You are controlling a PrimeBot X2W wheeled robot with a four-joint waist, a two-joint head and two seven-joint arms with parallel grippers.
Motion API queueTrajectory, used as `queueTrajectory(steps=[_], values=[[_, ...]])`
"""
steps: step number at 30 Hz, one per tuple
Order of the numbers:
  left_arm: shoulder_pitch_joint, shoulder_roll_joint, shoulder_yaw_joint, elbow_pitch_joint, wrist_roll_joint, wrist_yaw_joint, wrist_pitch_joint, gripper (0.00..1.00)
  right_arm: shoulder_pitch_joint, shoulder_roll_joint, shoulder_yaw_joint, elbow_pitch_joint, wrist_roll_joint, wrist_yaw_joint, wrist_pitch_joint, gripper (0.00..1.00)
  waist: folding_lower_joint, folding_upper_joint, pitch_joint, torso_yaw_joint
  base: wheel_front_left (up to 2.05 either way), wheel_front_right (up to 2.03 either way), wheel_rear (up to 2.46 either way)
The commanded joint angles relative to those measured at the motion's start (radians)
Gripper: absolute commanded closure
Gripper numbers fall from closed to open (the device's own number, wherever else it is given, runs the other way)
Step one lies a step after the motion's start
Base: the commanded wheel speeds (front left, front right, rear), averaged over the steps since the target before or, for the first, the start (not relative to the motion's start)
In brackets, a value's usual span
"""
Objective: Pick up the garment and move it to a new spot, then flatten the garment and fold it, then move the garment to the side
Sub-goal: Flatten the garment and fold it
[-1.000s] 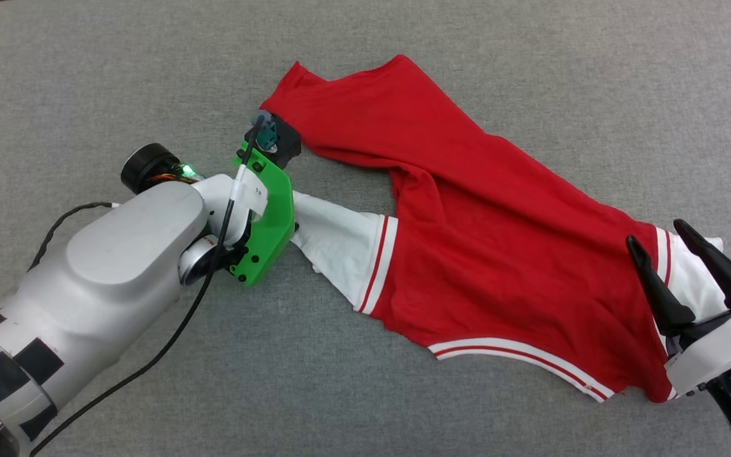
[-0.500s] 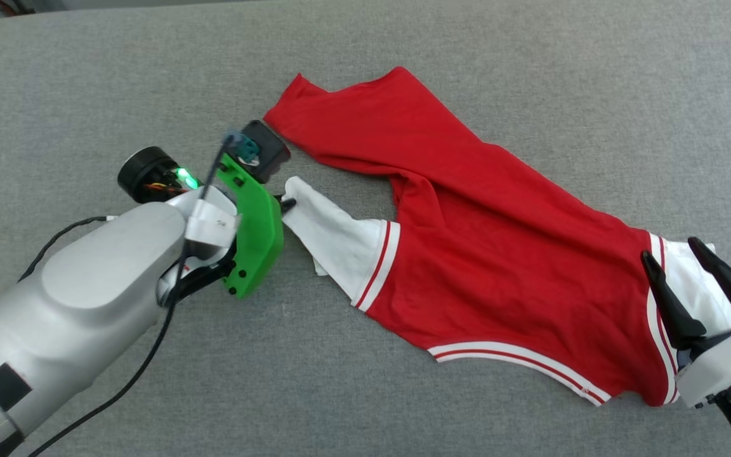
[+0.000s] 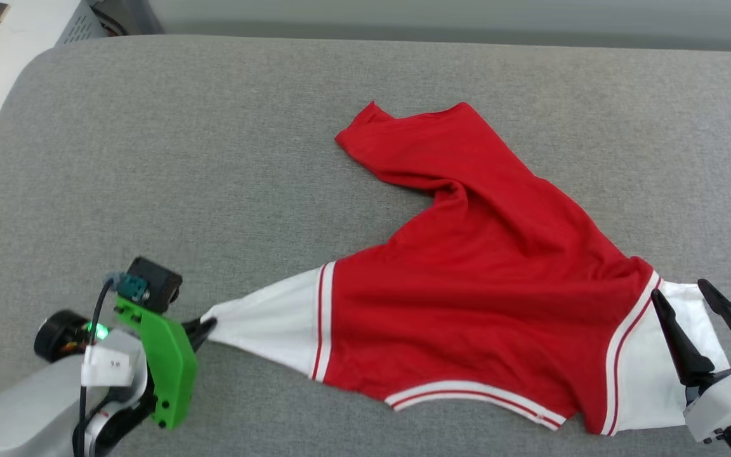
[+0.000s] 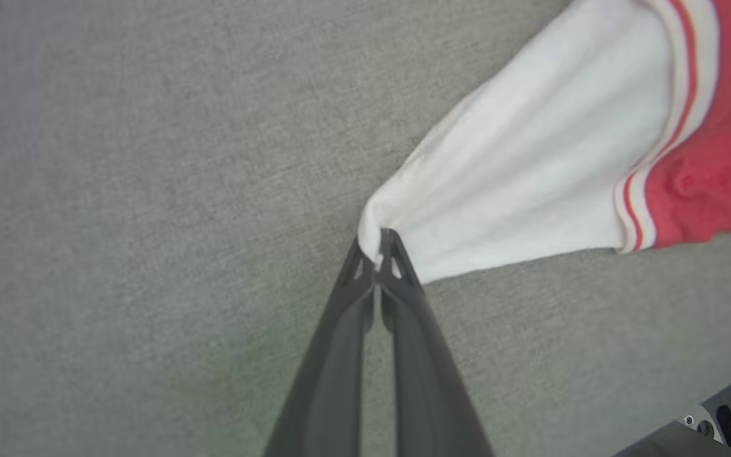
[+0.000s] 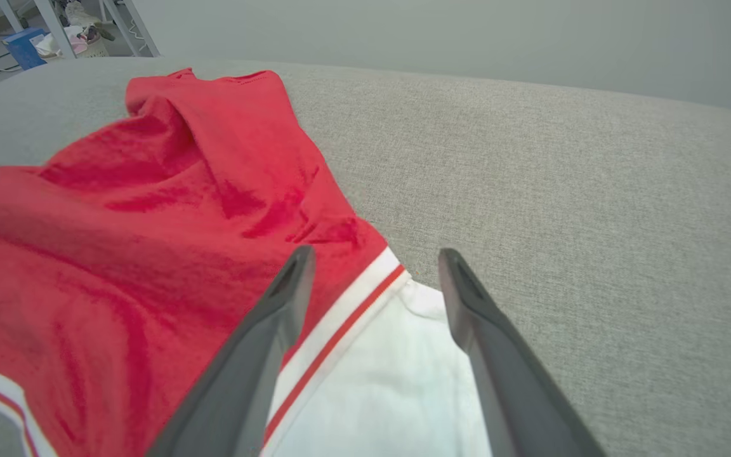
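The garment point(image 3: 467, 298) is a red jersey T-shirt with white sleeves and red-white striped trim, lying crumpled with its plain side up on the grey surface. My left gripper point(image 3: 204, 327) at the lower left is shut on the tip of the garment's white left sleeve point(image 4: 530, 171), which stretches taut toward it. In the left wrist view the left gripper point(image 4: 378, 251) pinches that white cloth between its two tips. My right gripper point(image 3: 686, 304) stands open over the other white sleeve point(image 5: 384, 387) at the lower right, fingers either side of it. Any print is hidden.
The grey padded surface point(image 3: 213, 158) spreads wide to the left and behind the garment. Its rounded far-left corner shows, with white equipment point(image 3: 16, 38) beyond it. A plain wall point(image 5: 467, 32) stands behind the far edge.
My left gripper closed on the white sleeve tip and pulled it left and toward me, stretching the sleeve out. The head camera has tilted, shifting the whole picture. The right gripper stays open.
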Motion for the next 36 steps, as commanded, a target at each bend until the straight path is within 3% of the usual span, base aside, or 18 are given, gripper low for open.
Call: queueTrajectory(steps=[1, 7, 8, 9, 10, 15, 21, 24, 30, 36], values=[[0.037, 0.018, 0.0, 0.001, -0.013, 0.021, -0.009, 1.0, 0.014, 0.003, -0.005, -0.002, 0.005, -0.001, 0.002, 0.0, 0.0, 0.0, -0.018, 0.021, 0.0, 0.0, 0.0], [0.148, -0.026, -0.021, 0.064, -0.063, 0.03, -0.015, 1.0, 0.031, 0.007, -0.013, -0.005, 0.008, -0.001, 0.017, 0.0, 0.0, 0.0, -0.035, 0.033, 0.0, 0.0, 0.0], [0.154, -0.039, -0.024, 0.082, -0.06, 0.028, -0.018, 0.74, 0.032, 0.007, -0.012, -0.006, 0.008, -0.001, 0.02, 0.0, 0.0, 0.0, -0.041, 0.033, 0.0, 0.0, 0.0], [0.154, -0.049, -0.025, 0.094, -0.055, 0.027, -0.024, 0.04, 0.033, 0.007, -0.013, -0.007, 0.009, -0.001, 0.023, 0.0, 0.0, 0.0, -0.044, 0.033, 0.0, 0.0, 0.0], [0.149, -0.061, -0.018, 0.106, -0.051, 0.028, -0.043, 0.0, 0.035, 0.007, -0.015, -0.009, 0.01, -0.001, 0.025, 0.0, 0.0, 0.0, -0.049, 0.034, 0.0, 0.0, 0.0], [0.076, -0.049, 0.017, 0.11, 0.008, 0.045, -0.103, 0.0, 0.047, 0.008, -0.027, -0.019, 0.009, -0.001, 0.03, 0.0, 0.0, 0.0, -0.072, 0.033, 0.0, 0.0, 0.0], [-0.074, -0.002, 0.084, 0.009, 0.084, 0.072, -0.14, 0.0, 0.056, 0.023, -0.031, -0.026, 0.009, -0.001, 0.026, 0.0, 0.0, 0.0, -0.083, 0.022, 0.0, 0.0, 0.0], [-0.157, -0.006, 0.109, -0.024, 0.114, 0.068, -0.132, 0.0, 0.048, 0.027, -0.024, -0.03, 0.007, -0.001, 0.023, 0.0, 0.0, 0.0, -0.073, 0.01, 0.0, 0.0, 0.0], [-0.335, -0.099, 0.106, -0.005, 0.147, -0.002, -0.031, 0.0, -0.001, 0.026, -0.004, -0.045, -0.003, -0.001, 0.014, 0.0, 0.0, 0.0, -0.02, -0.027, 0.0, 0.0, 0.0], [-0.434, -0.225, 0.029, 0.112, 0.067, -0.124, 0.213, 0.0, -0.057, 0.022, 0.022, -0.066, -0.016, -0.001, 0.01, 0.0, 0.0, 0.0, 0.04, -0.071, 0.0, 0.0, 0.0]])
